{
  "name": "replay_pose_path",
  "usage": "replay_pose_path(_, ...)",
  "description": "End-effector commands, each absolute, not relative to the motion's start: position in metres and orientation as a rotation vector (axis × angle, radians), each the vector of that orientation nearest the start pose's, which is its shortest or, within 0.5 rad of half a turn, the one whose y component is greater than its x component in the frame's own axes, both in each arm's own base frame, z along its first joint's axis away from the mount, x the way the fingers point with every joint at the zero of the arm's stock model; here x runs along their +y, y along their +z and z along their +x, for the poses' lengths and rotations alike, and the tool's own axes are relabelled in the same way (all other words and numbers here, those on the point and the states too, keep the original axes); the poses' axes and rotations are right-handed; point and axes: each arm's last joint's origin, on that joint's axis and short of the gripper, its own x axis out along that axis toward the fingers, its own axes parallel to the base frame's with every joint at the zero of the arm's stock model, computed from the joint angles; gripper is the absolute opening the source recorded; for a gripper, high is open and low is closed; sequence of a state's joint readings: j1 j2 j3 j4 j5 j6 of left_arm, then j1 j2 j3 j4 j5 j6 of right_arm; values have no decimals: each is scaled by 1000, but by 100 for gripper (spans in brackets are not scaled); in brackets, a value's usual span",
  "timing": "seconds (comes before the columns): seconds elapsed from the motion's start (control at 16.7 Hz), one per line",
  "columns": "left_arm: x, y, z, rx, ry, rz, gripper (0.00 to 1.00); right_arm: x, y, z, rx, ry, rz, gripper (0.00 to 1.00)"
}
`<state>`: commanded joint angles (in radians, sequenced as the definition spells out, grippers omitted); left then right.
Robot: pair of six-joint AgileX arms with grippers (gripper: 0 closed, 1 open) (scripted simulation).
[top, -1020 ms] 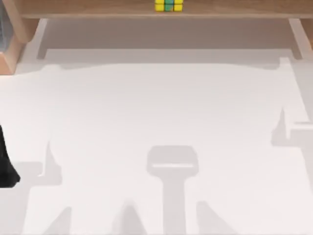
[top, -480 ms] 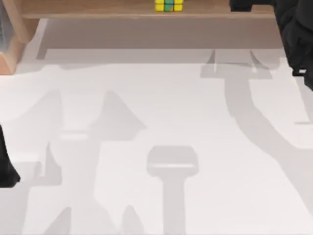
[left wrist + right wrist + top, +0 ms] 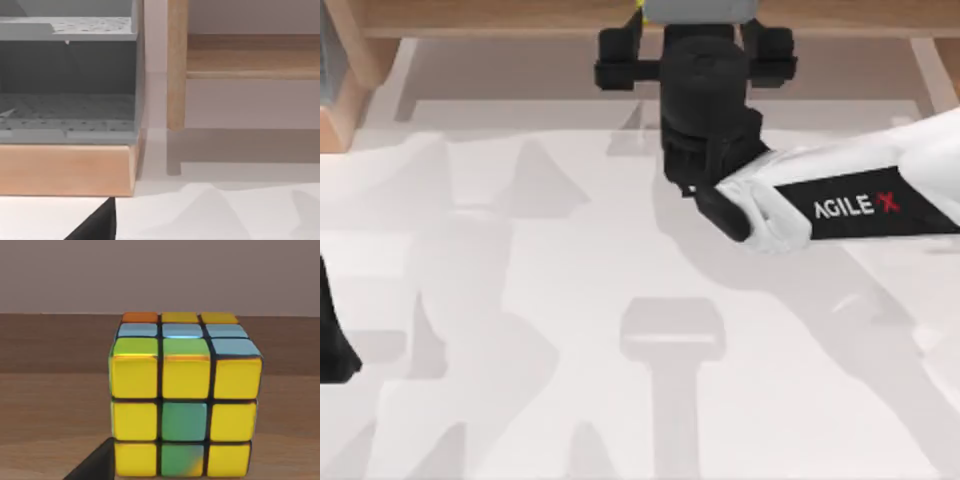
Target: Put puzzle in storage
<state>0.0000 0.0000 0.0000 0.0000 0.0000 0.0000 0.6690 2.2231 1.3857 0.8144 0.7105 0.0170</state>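
R arm reaches in from worktop's right edge to the far edge centre, white link w/ AgileX lettering, black wrist. Right gripper (image 3: 695, 20) sits at the wooden shelf (image 3: 500, 18) along the far edge; can't tell if fingers are spread or pressed together. Puzzle (image 3: 182, 400) rests on the shelf board, right in front of R wrist cam: yellow face w/ green centre and green lower-middle squares, light blue and orange on top. A yellow sliver of it shows beside the gripper in top view. L arm parked at worktop's left edge. L wrist view: grey bins (image 3: 67, 75) in a wood frame, beside a shelf leg (image 3: 176, 65).
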Motion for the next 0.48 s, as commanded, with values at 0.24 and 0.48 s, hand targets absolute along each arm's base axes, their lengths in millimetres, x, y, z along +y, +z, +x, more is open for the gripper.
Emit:
replay_pose_path(0.24, -1, 160, 106, 0, 0, 0, 100, 309, 149, 391, 0, -10, 0, 100)
replay_pose_path(0.48, -1, 160, 106, 0, 0, 0, 100, 306, 148, 392, 4, -12, -3, 100)
